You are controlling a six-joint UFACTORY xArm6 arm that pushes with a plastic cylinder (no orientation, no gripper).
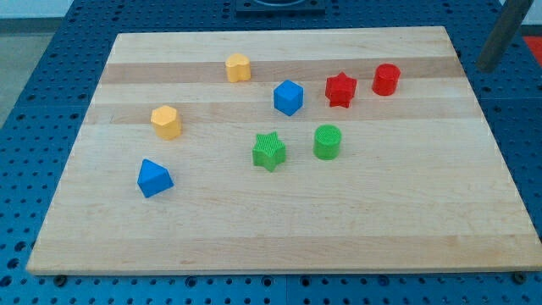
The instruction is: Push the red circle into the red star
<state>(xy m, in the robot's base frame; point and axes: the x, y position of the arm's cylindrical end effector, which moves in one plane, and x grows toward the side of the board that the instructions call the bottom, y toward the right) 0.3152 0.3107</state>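
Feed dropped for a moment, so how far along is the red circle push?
Nothing looks done: the red circle sits apart from the red star, to the star's right in the view with bare board between. In hand: a rod shows at the view's top right, off the board; my tip is visible there. Left: the whole push leftward into the star.

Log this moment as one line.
red circle just right of red star, apart | my tip visible off the board | push not begun

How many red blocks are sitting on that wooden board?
2. The red star sits toward the view's upper right, just right of the blue cube. The red circle stands apart to the star's right. Nothing on the board looks able to hide another.
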